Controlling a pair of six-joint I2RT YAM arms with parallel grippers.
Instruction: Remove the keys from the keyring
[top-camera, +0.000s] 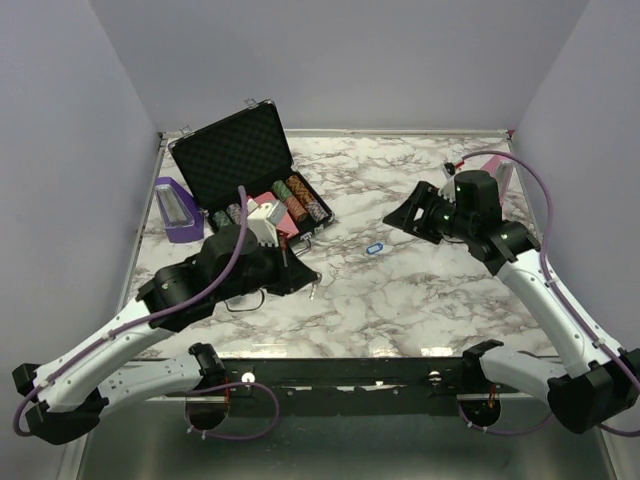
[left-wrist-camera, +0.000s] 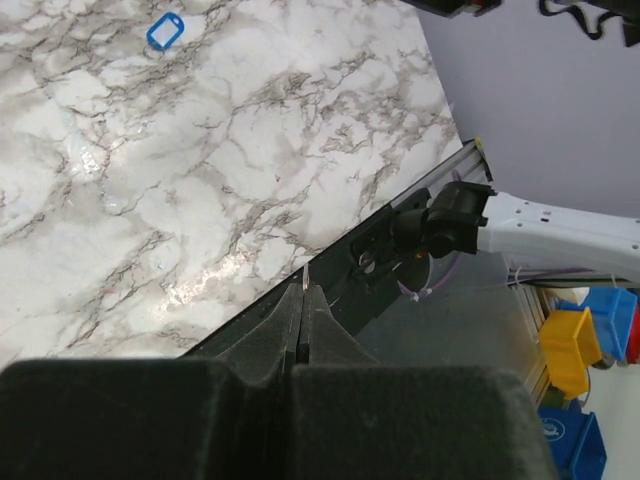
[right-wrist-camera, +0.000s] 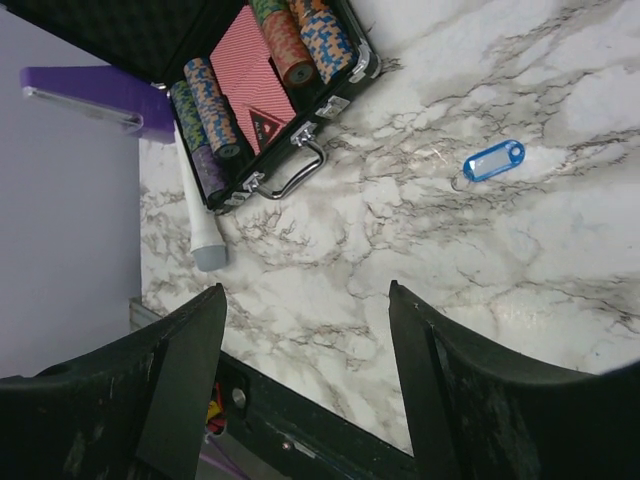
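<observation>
Find the left gripper (top-camera: 300, 272) over the marble table (top-camera: 420, 310), left of centre, with fingers (left-wrist-camera: 285, 330) pressed together on the key (left-wrist-camera: 306, 272). In the left wrist view, note only a thin pale sliver protruding past the fingertips. Locate the keyring (top-camera: 375, 248) flat on the table near centre, between the two grippers and apart from both. Identify by the blue oval tag with pale centre; look for the thin metal ring at one end, faintly visible in the right wrist view. Read key and keyring as separated, with bare marble between them. Find the right gripper (top-camera: 408, 213) over the right half of the table, fingers (right-wrist-camera: 190, 370) spread wide and holding nothing. Note the open poker chip case (top-camera: 250, 165) at the far left, with striped chip stacks and red card decks inside. Note also a purple holder (top-camera: 175, 210) just beside the case and a white cylinder (right-wrist-camera: 203, 225) lying on the marble next to it.
</observation>
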